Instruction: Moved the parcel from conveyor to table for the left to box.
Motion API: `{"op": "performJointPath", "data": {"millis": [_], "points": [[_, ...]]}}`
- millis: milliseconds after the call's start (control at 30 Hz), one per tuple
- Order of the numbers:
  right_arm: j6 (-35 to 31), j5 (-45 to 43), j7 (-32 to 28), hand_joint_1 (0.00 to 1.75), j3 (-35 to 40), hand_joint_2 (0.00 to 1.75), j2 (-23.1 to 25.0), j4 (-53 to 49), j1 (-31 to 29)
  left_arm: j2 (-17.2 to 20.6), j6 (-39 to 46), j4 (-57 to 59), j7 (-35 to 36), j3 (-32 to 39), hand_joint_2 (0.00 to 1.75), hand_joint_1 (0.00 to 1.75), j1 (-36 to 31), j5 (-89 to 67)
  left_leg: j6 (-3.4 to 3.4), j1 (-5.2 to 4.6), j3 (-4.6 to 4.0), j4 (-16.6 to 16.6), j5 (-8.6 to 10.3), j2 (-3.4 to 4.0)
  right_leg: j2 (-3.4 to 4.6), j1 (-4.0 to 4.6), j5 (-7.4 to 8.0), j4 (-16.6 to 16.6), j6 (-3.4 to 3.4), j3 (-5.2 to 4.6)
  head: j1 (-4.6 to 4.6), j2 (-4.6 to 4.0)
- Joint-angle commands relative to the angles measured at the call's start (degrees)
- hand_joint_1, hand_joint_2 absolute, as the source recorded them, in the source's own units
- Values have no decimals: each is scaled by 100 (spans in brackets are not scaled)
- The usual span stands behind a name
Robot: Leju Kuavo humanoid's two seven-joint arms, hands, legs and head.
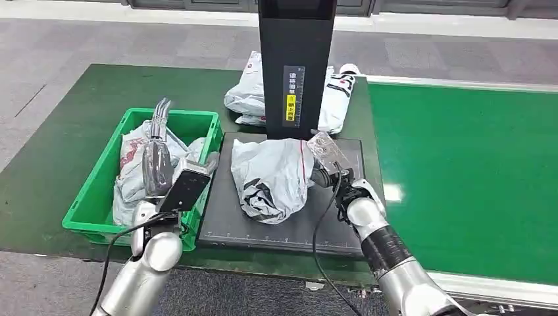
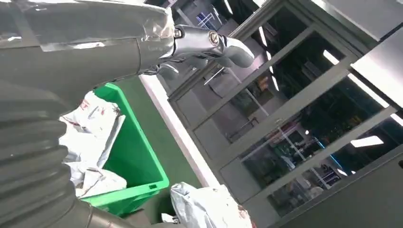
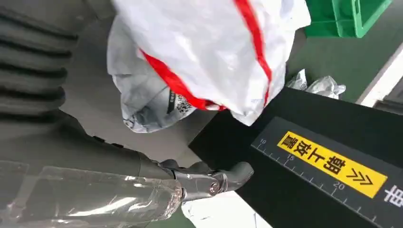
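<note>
black upright post (image 1: pixel 297 66) behind dark mat (image 1: pixel 342 232) | parcels (image 1: pixel 249 99), perhaps two, behind post

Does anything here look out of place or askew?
Nothing looks damaged or spilled. The grey parcel lies crumpled on the dark pad beside the right hand. The left hand hovers above the green crate.

A yellow label (image 3: pixel 331 164) with Chinese characters and ">>" arrows is seen on the black post (image 1: pixel 295 66). Ruler marks 10, 15, 20 are printed beside it. A QR-type code on the parcel (image 3: pixel 199 52) can't be read.
</note>
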Motion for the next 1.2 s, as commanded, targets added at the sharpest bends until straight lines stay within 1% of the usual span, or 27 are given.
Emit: {"op": "performJointPath", "data": {"millis": [33, 67, 133, 167, 200, 300, 333, 400, 433, 500, 533, 567, 600, 633, 700, 767, 800, 833, 867, 900, 1000, 1033, 1100, 1167, 1200], "points": [[21, 8, 41, 0, -221, 0, -144, -118, -45, 76, -43, 110, 30, 149, 175, 0, -46, -19, 1, 0, 5, -3, 0, 0, -4, 1, -1, -2, 0, 6, 0, -2], [-186, 164, 24, 0, -229, 0, -159, -304, 34, 36, -58, 84, 86, 213, 175, 0, 0, -73, 2, -1, 12, -7, 0, 1, -5, 1, -1, -6, 0, 12, 0, 0], [-370, 393, 28, 0, -265, 0, -303, -1150, 411, 41, -63, -98, 141, 327, 175, 0, 190, -157, 2, -2, 12, -8, 0, 2, -4, -1, -2, -6, 0, 12, 0, 0], [-576, 475, 43, 0, -391, 0, -339, -1667, 648, 50, -54, -183, 155, 381, 175, 0, 278, -192, 3, -4, 18, -13, -1, 3, -4, -3, -4, -7, 0, 16, 0, -2], [-822, 329, -178, 0, -654, 0, -279, -2216, 922, 38, -49, -265, 158, 449, 175, 0, 376, -209, 1, -2, 8, -7, 0, -6, -10, -2, -4, -4, 0, 9, 0, -2], [-1886, 618, -383, 0, -1175, 0, -311, -3868, 1727, 31, -126, -412, 178, 585, 175, 0, 623, -343, 3, -4, 27, -17, -10, -13, -20, -3, -18, -10, -1, 29, 0, -2], [-2104, 717, -429, 0, -1306, 0, -307, -4212, 1927, 26, -160, -383, 181, 577, 175, 0, 630, -354, 2, -3, 4, -5, -5, -17, -20, -4, -13, 0, 0, 7, 0, 0], [-2559, 896, -601, 0, -1550, 0, -247, -4825, 2351, 26, -316, -262, 198, 506, 175, 0, 595, -330, 6, -2, 14, -9, -13, -37, -42, -2, -27, -6, 2, 27, -2, -2], [-2757, 972, -680, 0, -1624, 0, -217, -5097, 2578, 15, -420, -148, 210, 444, 175, 0, 540, -291, 6, -1, 0, -4, -12, -41, -43, -2, -23, -3, 3, 12, 0, 0], [-3181, 1075, -938, 0, -1751, 0, -59, -5477, 2935, 59, -695, 101, 278, 242, 175, 0, 389, -455, 10, -3, 12, -9, -17, -60, -61, -4, -36, -7, 7, 31, 0, 0], [-3253, 1087, -974, 0, -1745, 0, -31, -5559, 3038, 50, -719, 172, 331, 195, 175, 0, 338, -579, 9, -4, -2, -7, -14, -55, -53, -6, -31, -5, 9, 15, 0, 0], [-3375, 1116, -1045, 0, -1749, 0, 31, -5638, 3122, 56, -683, 280, 423, 129, 175, 0, 270, -878, 10, -3, 8, -11, -17, -58, -58, -4, -34, -11, 7, 27, 0, -2], [-3485, 1116, -1116, 0, -1762, 0, 98, -5702, 3203, 38, -768, 338, 447, 75, 175, 0, 228, -912, 13, -6, -4, -4, -21, -45, -44, -8, -33, -5, 14, 11, 2, -2], [-3583, 1095, -1172, 0, -1762, 175, 152, -5746, 3286, 24, -908, 405, 478, 19, 175, 0, 172, -900, 12, -7, 9, -9, -24, -52, -53, -9, -37, -8, 12, 26, 0, -2], [-3667, 909, -1269, 0, -1758, 175, 210, -5775, 3378, 24, -935, 525, 487, -58, 175, 0, 67, -973, 8, -5, -3, -3, -29, -36, -33, -8, -31, -5, 11, 6, 0, -2], [-3624, 644, -1362, 0, -1769, 175, 240, -5753, 3387, 76, -881, 645, 503, -138, 175, 0, -43, -1148, 8, -5, 3, -5, -28, -31, -33, -7, -31, -7, 11, 10, 0, -2], [-3619, 302, -1606, 0, -1818, 175, 317, -5720, 3384, 110, -816, 763, 529, -202, 175, 0, -127, -1313, 8, -5, 12, -10, -27, -32, -37, -7, -31, -10, 10, 18, 0, -2], [-3625, 282, -1634, 0, -1808, 175, 339, -5682, 3379, 106, -821, 829, 528, -218, 175, 0, -160, -1309, 8, -4, 3, -3, -27, -24, -28, -6, -28, -5, 11, 6, 0, 0], [-3603, 155, -1714, 0, -1788, 175, 337, -5650, 3381, 127, -838, 891, 525, -264, 175, 0, -195, -1308, 8, -5, 13, -9, -26, -27, -34, -7, -30, -8, 9, 16, 0, 0], [-3576, 122, -1711, 0, -1768, 175, 332, -5617, 3379, 128, -848, 928, 525, -279, 175, 0, -212, -1307, 6, -4, 5, -4, -25, -19, -23, -6, -26, -6, 10, 6, 0, 0], [-3542, 112, -1697, 0, -1731, 175, 310, -5478, 3348, 141, -866, 1008, 531, -325, 175, 0, -240, -1306, 6, -5, 21, -14, -23, -16, -26, -6, -25, -12, 7, 21, 0, 0], [-3453, 95, -1602, 0, -1704, 175, 268, -5375, 3315, 163, -875, 1025, 539, -360, 175, 0, -244, -1316, 6, -4, 15, -9, -22, -12, -19, -5, -22, -9, 6, 14, 0, 0], [-3325, 36, -1505, 0, -1713, 175, 250, -5143, 3224, 174, -872, 1047, 557, -378, 175, 0, -259, -1320, 7, -4, 32, -21, -22, -6, -17, -5, -20, -22, 5, 31, 0, -2], [-3208, -33, -1502, 0, -1767, 175, 238, -4742, 2974, 169, -873, 1094, 566, -392, 175, 0, -318, -1327, 8, -5, 38, -25, -22, -4, -18, -6, -20, -24, 7, 36, 0, -2], [-3027, 114, -1324, 0, -1730, 175, 139, -4387, 2716, 171, -879, 1145, 558, -415, 175, 0, -372, -1328, 9, -3, 46, -30, -22, 0, -16, -3, -18, -32, 7, 46, 0, 0]]}}
